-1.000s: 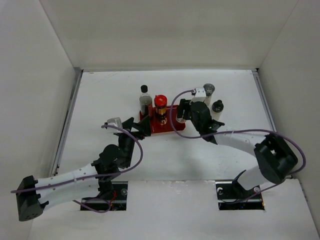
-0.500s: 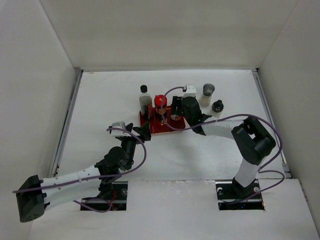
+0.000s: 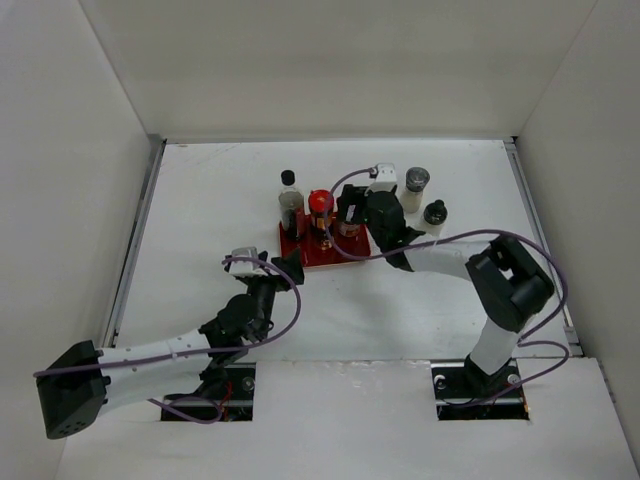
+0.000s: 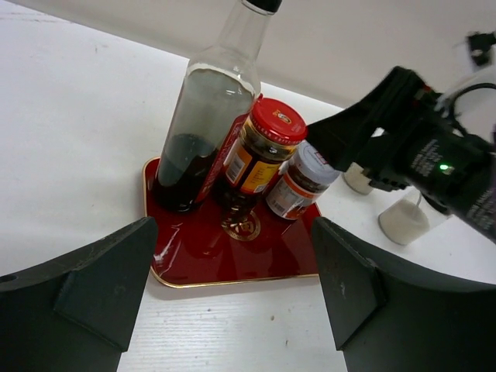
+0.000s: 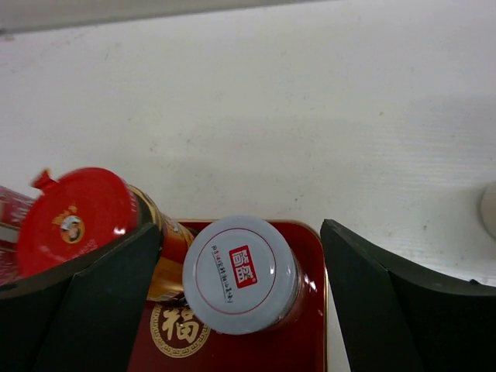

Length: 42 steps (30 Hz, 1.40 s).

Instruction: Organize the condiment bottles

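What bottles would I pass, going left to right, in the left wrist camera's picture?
Tall bottle → red-capped jar → pale-lidded jar → far shaker → near shaker.

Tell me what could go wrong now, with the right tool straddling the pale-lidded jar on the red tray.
1. The right tool straddles the pale-lidded jar, one finger close to the red-capped jar; withdrawing crooked could tip either.
2. Both jars and the tall dark bottle crowd together on the red tray, so one bump may topple several.
3. The left tool hovers by the tray's near edge and might shove it.
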{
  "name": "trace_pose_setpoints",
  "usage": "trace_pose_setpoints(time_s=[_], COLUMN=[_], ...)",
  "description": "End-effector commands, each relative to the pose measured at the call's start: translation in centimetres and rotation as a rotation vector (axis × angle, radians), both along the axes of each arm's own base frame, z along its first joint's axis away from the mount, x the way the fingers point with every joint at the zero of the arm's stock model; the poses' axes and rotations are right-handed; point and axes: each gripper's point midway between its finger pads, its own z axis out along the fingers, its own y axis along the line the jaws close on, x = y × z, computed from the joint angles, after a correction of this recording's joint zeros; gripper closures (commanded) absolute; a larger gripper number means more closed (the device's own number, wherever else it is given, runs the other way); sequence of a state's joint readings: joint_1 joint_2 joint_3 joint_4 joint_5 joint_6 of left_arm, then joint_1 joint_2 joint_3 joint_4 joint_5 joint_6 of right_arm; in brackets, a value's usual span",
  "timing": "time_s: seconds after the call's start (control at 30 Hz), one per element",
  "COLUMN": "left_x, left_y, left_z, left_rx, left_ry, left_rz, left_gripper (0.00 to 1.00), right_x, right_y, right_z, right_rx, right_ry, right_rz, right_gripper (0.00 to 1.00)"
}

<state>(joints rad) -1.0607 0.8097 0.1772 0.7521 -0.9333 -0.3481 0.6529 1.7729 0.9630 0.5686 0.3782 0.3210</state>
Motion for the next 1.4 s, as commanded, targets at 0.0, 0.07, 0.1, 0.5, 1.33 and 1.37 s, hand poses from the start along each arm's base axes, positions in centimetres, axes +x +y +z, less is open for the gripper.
trace_pose_setpoints(time_s=[0.0, 0.07, 0.1, 0.5, 1.33, 1.37], left_x=[0.1, 0.1, 0.2, 1.0, 1.1, 1.2], left_y=[0.0, -0.1, -0.1, -0.7, -1.3, -1.2], left_z=[1.7, 1.8, 1.9, 1.3, 0.7, 0.7], left_rx=[-0.089, -0.095, -0.097, -0.117, -0.116, -0.116], left_ry=[-0.046, -0.051, -0.054, -0.076, -0.058, -0.058], left_rz=[0.002, -0.001, -0.004, -0.024, -0.037, -0.034], left_gripper=[0.2, 0.2, 0.2, 0.21, 0.2, 0.2], right_x=[-0.8, -1.9, -2.5, -7.5, -1.3, -1.7], right_y=[-1.4, -3.1, -4.3, -22.7, -21.9, -21.8], right_z=[7.8, 8.8, 9.2, 4.9, 2.0, 2.6], right_rx=[0.152, 0.17, 0.178, -0.018, -0.04, -0.032], right_ry=[-0.142, -0.144, -0.144, 0.054, 0.092, 0.079], right_rz=[-0.04, -0.07, -0.094, -0.597, -0.489, -0.491], right_gripper=[0.08, 0.08, 0.08, 0.0, 0.48, 0.5])
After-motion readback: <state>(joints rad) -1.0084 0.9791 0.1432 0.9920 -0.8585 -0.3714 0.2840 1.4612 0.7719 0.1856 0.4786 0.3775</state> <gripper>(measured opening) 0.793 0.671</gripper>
